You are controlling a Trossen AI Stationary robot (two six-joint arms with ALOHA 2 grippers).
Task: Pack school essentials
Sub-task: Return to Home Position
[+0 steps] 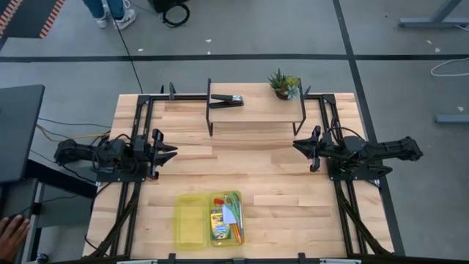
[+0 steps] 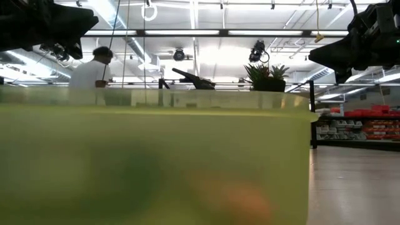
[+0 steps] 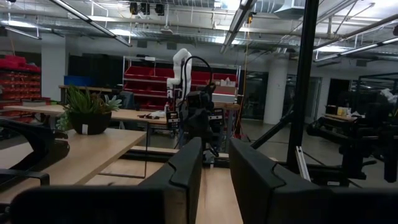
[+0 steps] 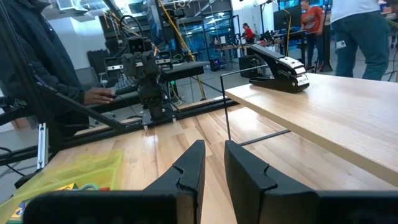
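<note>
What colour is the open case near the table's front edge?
Translucent yellow-green case; the high view shows it best.

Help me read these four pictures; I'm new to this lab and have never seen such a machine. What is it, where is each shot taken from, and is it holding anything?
It is a robot with two dark arms at a wooden table. One picture looks straight down; one sits at table height, mostly blocked by the yellow-green case; the other two ride on the wrists.

The left gripper and right gripper hover at opposite sides, fingers a narrow gap apart, holding nothing.

Near the front edge the open yellow-green case holds a crayon box, green-handled scissors and an orange pencil. On the raised shelf at the back are a black clip-like tool and a potted plant.
</note>
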